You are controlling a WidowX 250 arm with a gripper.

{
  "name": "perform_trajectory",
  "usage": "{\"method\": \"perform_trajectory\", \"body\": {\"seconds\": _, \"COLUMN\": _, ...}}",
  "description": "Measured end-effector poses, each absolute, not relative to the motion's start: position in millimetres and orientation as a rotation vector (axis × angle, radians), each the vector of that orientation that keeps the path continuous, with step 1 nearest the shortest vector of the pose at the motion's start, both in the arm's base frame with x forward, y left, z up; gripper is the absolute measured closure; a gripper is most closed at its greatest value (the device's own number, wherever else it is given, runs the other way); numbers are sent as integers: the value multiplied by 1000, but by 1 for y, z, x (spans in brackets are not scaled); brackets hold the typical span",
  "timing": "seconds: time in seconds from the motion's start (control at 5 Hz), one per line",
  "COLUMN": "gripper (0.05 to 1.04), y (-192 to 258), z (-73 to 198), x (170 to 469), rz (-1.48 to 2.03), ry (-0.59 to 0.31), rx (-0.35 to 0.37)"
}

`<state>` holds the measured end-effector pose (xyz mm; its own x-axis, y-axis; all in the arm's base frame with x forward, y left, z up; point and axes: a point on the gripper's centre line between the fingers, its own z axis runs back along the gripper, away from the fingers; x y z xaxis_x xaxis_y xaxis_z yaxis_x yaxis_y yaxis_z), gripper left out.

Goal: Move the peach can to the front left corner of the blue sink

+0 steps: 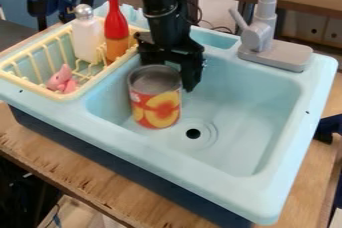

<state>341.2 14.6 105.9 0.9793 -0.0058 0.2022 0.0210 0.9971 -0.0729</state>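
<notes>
The black gripper [172, 63] hangs over the left part of the light blue sink basin, close behind a can and partly hidden by it. With its open or unlidded-looking grey top facing up, the can [155, 103] has a red and yellow label with peach pictures. It is in the basin, left of and behind the drain [193, 133]. Whether the gripper holds the can, and whether the can's base rests on the basin floor, I cannot tell.
A pale yellow rack [78, 92] at the sink's left holds a white bottle with a silver cap [86, 39], a red and orange bottle [115, 29] and a pink toy [61, 80]. The grey faucet [264, 37] rises from the sink's back right.
</notes>
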Motion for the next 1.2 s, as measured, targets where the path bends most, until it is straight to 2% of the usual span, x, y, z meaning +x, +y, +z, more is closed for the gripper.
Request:
{"method": "perform_trajectory", "body": {"seconds": 0.4, "gripper": 83, "y": 24, "z": 109, "x": 285, "rz": 40, "ry": -50, "rx": -27}}
{"method": "perform_trajectory", "body": {"seconds": 0.8, "gripper": 83, "y": 26, "z": 104, "x": 284, "rz": 89, "ry": -17, "rx": -23}}
{"method": "perform_trajectory", "body": {"seconds": 1.0, "gripper": 83, "y": 23, "z": 105, "x": 301, "rz": 109, "ry": -35, "rx": -49}}
{"method": "perform_trajectory", "body": {"seconds": 1.2, "gripper": 83, "y": 20, "z": 112, "x": 320, "rz": 113, "ry": -114, "rx": -77}}
